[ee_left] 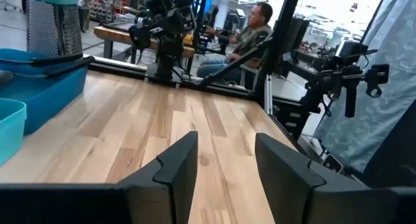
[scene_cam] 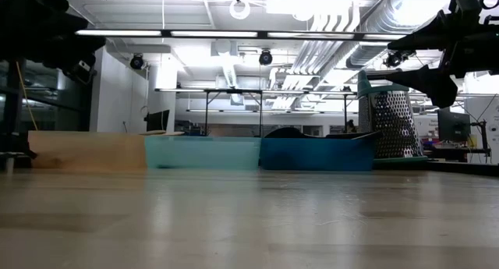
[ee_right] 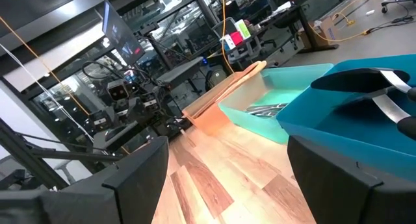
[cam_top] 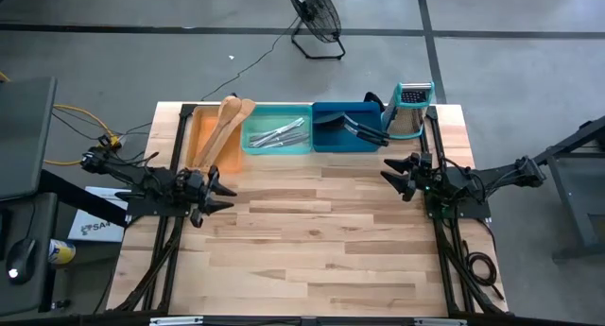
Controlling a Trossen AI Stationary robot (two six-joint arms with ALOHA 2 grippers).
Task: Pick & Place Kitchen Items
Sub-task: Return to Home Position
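**Q:** State of the left jaws?

**A:** Spread apart and empty, with nothing between them. They hover above the left edge of the bench [cam_top: 321, 241], facing the right jaws across bare wood.

**Q:** And the right jaws?

**A:** Wide open and also empty, above the bench's right edge.

**Q:** Where are the utensils?

**A:** All are in three trays set side by side, off to one side of both jaws, and none touches either.
- The wooden spoons [cam_top: 230, 128] lie in the orange tray [cam_top: 198, 137], the tray nearest the left jaws. Their upper ends rise past its rim.
- The silver cutlery [cam_top: 280, 135] lies in the teal tray [cam_top: 279, 151], roughly midway between the two jaws.
- The black turners [cam_top: 357, 128] lie in the blue tray [cam_top: 331, 142], the tray nearest the right jaws.

**Q:** Anything else noted?

**A:** A steel grater [cam_top: 411, 109] stands upright just beside the blue tray's outer end, near the right jaws.
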